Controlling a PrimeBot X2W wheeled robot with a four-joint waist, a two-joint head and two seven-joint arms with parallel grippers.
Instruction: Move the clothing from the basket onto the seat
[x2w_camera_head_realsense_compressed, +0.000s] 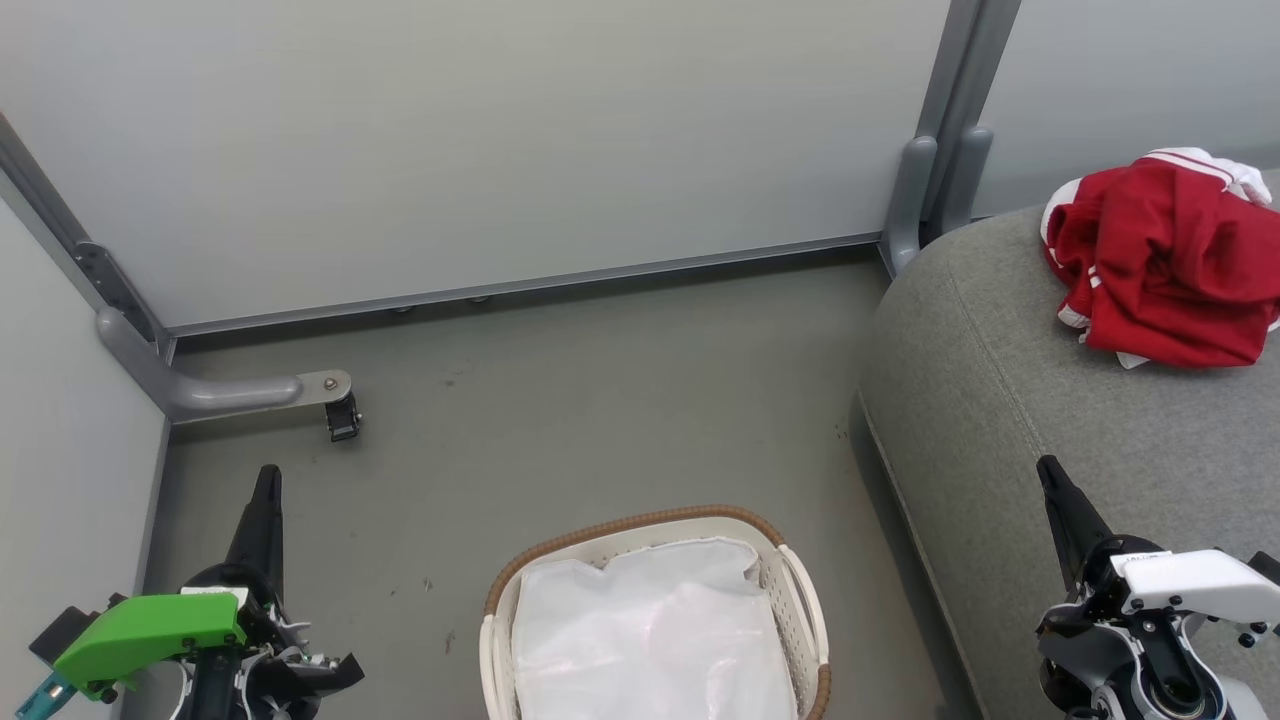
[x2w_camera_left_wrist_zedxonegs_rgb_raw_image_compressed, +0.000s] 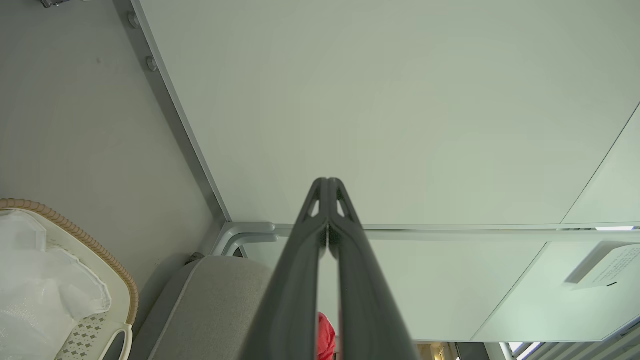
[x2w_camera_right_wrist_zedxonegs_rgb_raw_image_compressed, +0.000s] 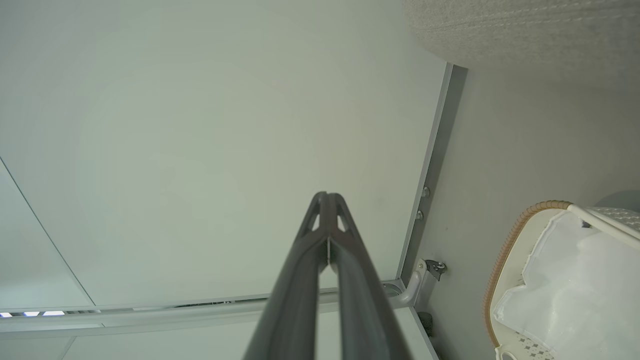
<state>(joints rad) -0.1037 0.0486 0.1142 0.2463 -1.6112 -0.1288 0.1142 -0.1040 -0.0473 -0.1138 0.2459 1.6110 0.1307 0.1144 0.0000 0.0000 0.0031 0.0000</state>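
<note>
At the lower left of the head view, the left gripper (x2w_camera_head_realsense_compressed: 267, 482) points up the frame with its two dark fingers pressed together, clenched with nothing between them. At the lower right, the right gripper (x2w_camera_head_realsense_compressed: 1048, 470) is clenched the same way, its tip over the near part of the seat (x2w_camera_head_realsense_compressed: 1000, 400). Between them, at the bottom centre, the laundry basket (x2w_camera_head_realsense_compressed: 640, 524) stands on the grey floor (x2w_camera_head_realsense_compressed: 600, 400) with a crumpled white liner (x2w_camera_head_realsense_compressed: 650, 630) inside it. The grey upholstered seat takes up the right side, its rounded corner and stitched seam facing the basket. Farther up, at the upper right edge, the red clothing (x2w_camera_head_realsense_compressed: 1170, 270) with white trim lies bunched on the seat, well apart from the basket and both grippers. Beyond stand pale partition panels (x2w_camera_head_realsense_compressed: 500, 150) in grey frames, and a support foot with a black caster (x2w_camera_head_realsense_compressed: 342, 418) sits at the middle left.
</note>
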